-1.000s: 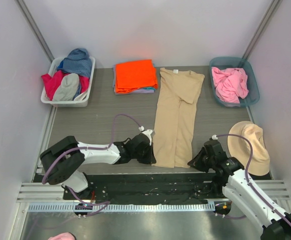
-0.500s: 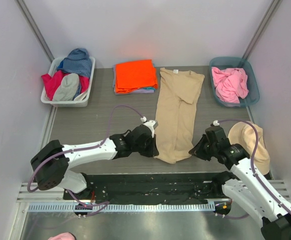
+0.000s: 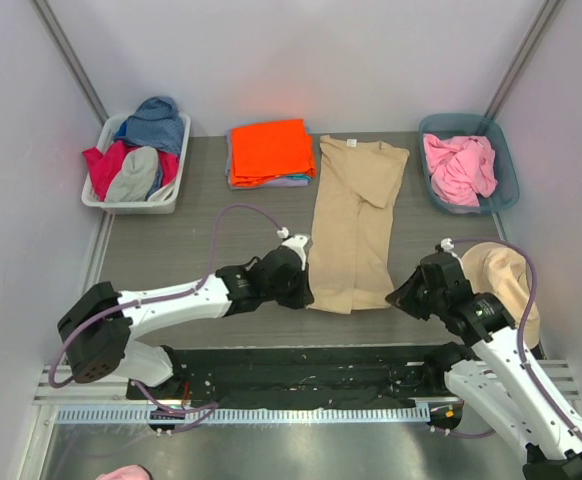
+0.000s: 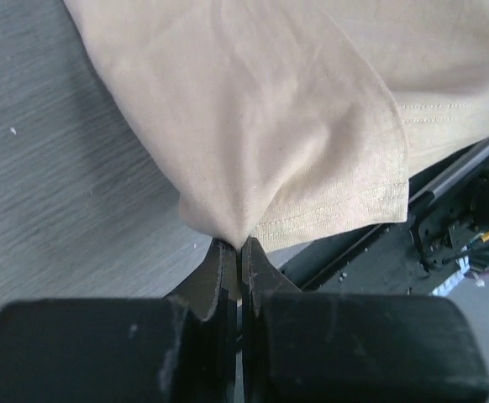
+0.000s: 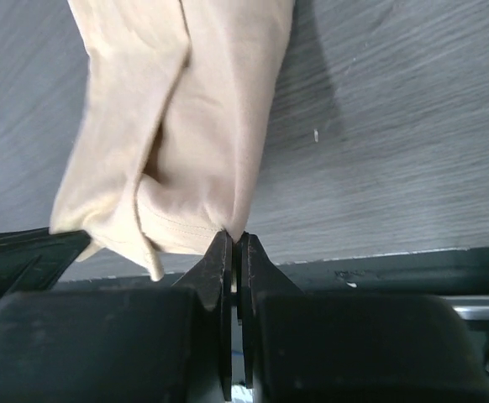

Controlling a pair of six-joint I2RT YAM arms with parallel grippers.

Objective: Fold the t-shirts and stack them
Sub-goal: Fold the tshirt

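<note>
Pale walls are enclosing a grey wood-grain desk [image 3: 181, 250], and the tan t-shirt [image 3: 356, 215] is lying down its middle as a long narrow strip, neck end toward the far side. The left tool [image 3: 296, 290] is pinching the near left corner of the hem, its jaws pressed together on the cloth in the left wrist view [image 4: 240, 245]. The right tool [image 3: 403, 298] is doing the same at the near right corner [image 5: 236, 237].

Over the last second both arms are travelling away from the near edge. The hem, which was resting close to that edge, is now riding raised and farther in, so the strip is looking shorter from above. That suggests the crosswise fold is under way, with the near half being carried toward the neck end but not yet laid down.

The folded orange t-shirt [image 3: 269, 150] is waiting on its stack at the far side, just left of the tan one.
</note>
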